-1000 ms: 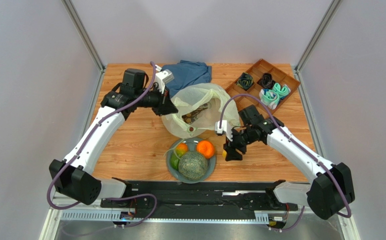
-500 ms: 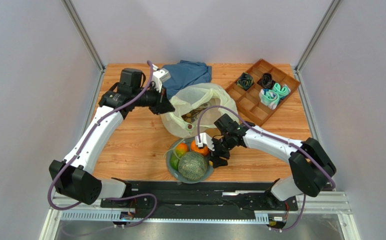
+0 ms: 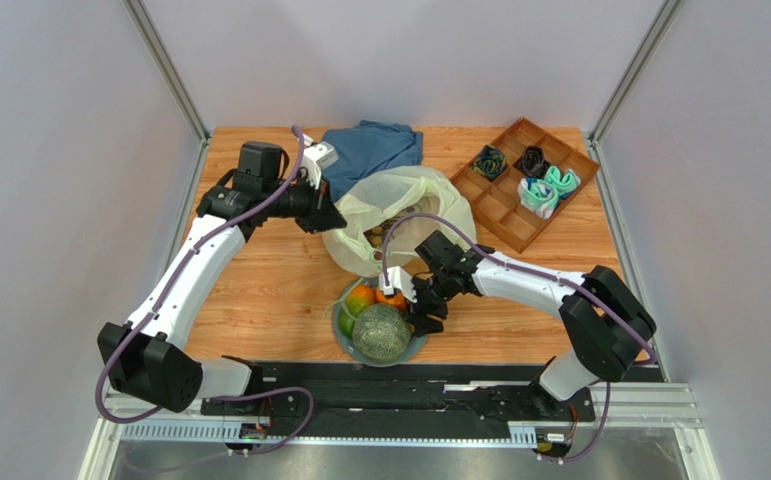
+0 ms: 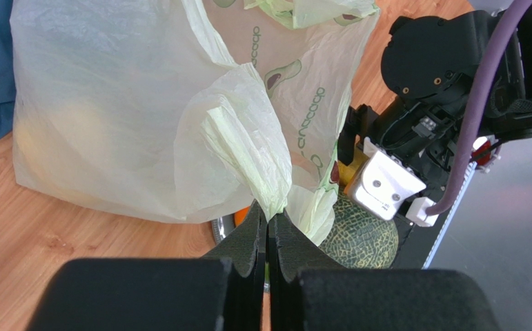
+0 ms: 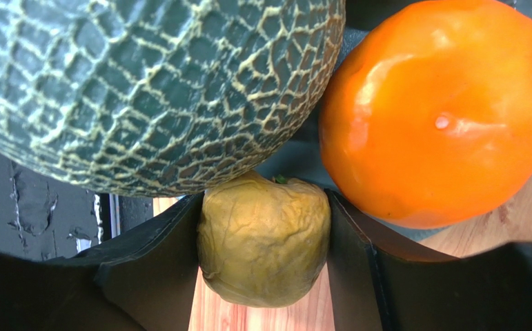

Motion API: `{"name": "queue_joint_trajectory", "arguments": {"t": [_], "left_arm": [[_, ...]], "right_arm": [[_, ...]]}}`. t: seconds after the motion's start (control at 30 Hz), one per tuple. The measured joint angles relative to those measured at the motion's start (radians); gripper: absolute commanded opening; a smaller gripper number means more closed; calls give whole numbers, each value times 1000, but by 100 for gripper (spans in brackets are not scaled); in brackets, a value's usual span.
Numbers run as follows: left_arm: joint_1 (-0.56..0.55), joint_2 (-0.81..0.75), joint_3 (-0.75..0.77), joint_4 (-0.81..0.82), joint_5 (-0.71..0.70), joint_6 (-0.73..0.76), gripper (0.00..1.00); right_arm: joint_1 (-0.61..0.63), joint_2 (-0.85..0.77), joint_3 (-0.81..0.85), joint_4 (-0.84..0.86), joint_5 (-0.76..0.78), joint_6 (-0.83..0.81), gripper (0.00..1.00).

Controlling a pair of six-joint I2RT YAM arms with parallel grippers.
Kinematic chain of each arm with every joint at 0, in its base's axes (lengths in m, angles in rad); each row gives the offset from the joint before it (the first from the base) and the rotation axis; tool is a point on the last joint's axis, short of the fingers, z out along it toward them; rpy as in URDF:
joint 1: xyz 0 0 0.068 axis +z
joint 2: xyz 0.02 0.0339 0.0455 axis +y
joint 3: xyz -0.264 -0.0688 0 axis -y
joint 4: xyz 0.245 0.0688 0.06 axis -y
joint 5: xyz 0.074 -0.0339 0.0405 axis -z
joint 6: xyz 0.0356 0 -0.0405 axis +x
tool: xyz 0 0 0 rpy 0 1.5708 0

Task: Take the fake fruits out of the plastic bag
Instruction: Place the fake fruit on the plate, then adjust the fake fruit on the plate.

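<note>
The pale yellow-green plastic bag (image 3: 399, 205) lies mid-table with its mouth open, small tan pieces (image 3: 374, 238) showing inside. My left gripper (image 3: 334, 215) is shut on a bunched handle of the bag (image 4: 130, 117), its jaws (image 4: 270, 221) pressed together on the plastic. On the grey plate (image 3: 414, 350) sit the netted green melon (image 3: 381, 333), an orange (image 3: 360, 296) and a green-and-orange (image 5: 441, 110) mango. My right gripper (image 3: 421, 315) hangs at the plate's right edge, shut on a wrinkled yellow piece (image 5: 265, 245) that touches the melon (image 5: 144, 89).
A blue cloth (image 3: 374, 148) lies behind the bag. A wooden compartment tray (image 3: 504, 215) with rolled socks (image 3: 549, 190) stands at the back right. Bare wood lies left of the plate and right of my right arm.
My right gripper has carried the yellow piece leftward, from above the table right of the plate to the plate's edge between melon and orange. The left arm has hardly moved.
</note>
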Motion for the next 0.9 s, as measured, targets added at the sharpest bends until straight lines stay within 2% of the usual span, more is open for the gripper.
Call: {"name": "queue_joint_trajectory", "arguments": {"t": [0.03,0.33,0.67,0.8,0.87,0.9], "left_arm": [[0,0,0,0,1,0,0],[0,0,0,0,12,0,0],[0,-2,-19,0,19,2,0],[0,-2,-27,1,19,6,0],[0,-4,-27,0,19,10,0],[0,-5,-27,1,19,12,0]], "right_arm": [[4,7,5,3,2,9,99],[-2,15,43,-43,18,66,100],[-124,-162,245,-354,23,7,100],[-196,-186,317,-414,22,18,100],[-222,-167,353,-437,26,31,93],[-228,-150,369,-450,24,34,81]]}}
